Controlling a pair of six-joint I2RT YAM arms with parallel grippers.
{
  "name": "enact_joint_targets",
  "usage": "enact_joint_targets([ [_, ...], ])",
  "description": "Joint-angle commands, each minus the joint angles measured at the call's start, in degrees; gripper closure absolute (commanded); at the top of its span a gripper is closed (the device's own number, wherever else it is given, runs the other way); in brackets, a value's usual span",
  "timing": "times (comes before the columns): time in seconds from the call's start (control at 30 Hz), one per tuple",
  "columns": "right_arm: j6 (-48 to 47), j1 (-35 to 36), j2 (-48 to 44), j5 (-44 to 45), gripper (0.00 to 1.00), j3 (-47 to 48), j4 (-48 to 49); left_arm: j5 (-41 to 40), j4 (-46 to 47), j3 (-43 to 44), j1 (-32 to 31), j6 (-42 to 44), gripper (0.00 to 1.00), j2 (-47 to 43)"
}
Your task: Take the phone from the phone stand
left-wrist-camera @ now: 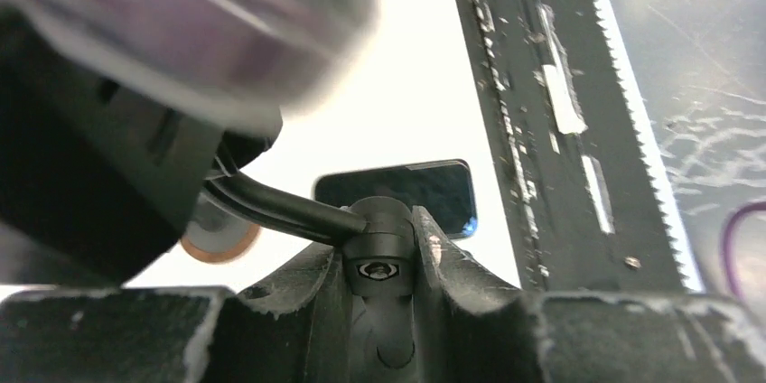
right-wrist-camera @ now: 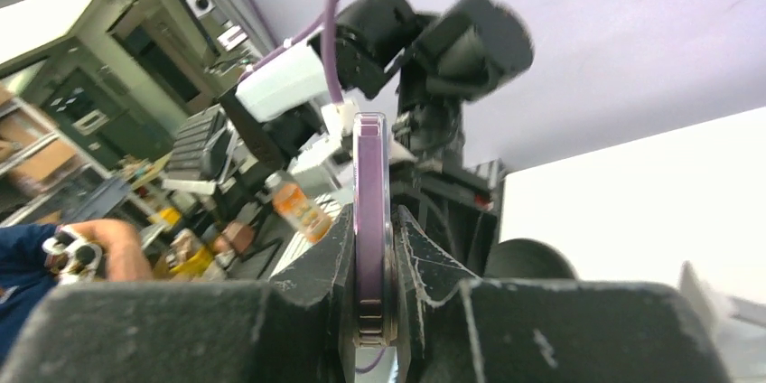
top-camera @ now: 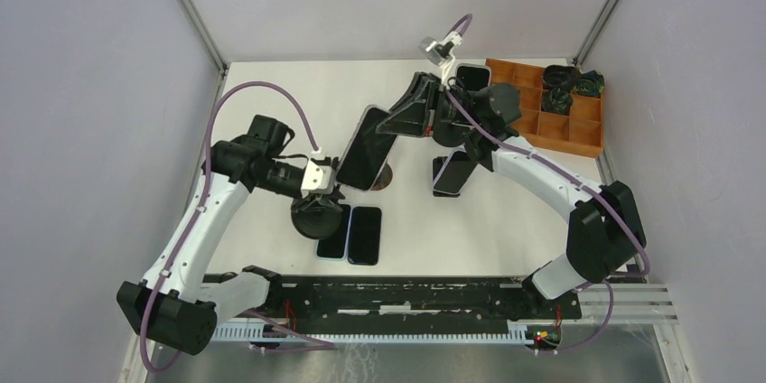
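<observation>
While the left pincer (top-camera: 318, 186) squeezes the thin black neck of the phone stand (top-camera: 318, 218) and holds it up off the desk (top-camera: 271, 103), the job looks about half done. Its two fingers are pressed tight on that neck, as the left wrist view shows, so I think the stand cannot tip or slide. Just right of it the phone (top-camera: 364, 150) is up in the air. It leans on a slant, with its dark glass facing up and a purple case round its edge. It hangs right over a round brown-rimmed base on the desk, which is apart from the held stand. The phone is free of that base. Farther right the right pincer (top-camera: 395, 121) pinches the far end of the phone, one finger on each flat side. The grip looks firm and straight in the right wrist view. So the grabbing is done on both sides. What is left, I think, is to pull the phone well away from the stand and lay it on the desk, maybe near the two other phones (top-camera: 364, 235) lying flat below the stand's foot.
</observation>
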Motion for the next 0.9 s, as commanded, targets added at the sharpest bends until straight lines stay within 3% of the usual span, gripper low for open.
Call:
enact_joint_targets([
  [0.0,0.00,-4.55,-5.47,14.08,1.00,1.57,12.08,-4.67,-12.40,-0.73,-0.65,3.33,0.98,-1.65],
  [0.2,-1.87,-1.66,-6.48,13.68,1.00,-6.73,12.06,-2.92,-12.41,2.34,-0.65,2.14,0.98,0.09],
  [0.33,-1.99,-3.36,-7.35,11.75,1.00,-6.73,9.89,-3.02,-12.34,4.17,-0.64,1.40,0.98,0.69],
  [0.5,-13.39,-6.77,-12.74,9.37,1.00,-5.98,-10.51,-3.78,-9.16,7.25,-0.56,-3.76,0.98,0.84],
  [0.63,-32.91,-6.78,-16.97,10.52,1.00,-5.80,-41.16,-4.30,-2.95,9.38,-0.47,-10.52,0.98,0.87],
  [0.7,-39.43,-6.70,-18.80,12.24,1.00,-7.61,-50.83,-4.37,-0.23,10.34,-0.47,-14.04,0.98,1.09],
  [0.87,-44.00,-5.12,-22.19,15.97,1.00,-17.48,-58.08,-5.17,2.24,10.94,-0.47,-16.82,0.98,1.60],
])
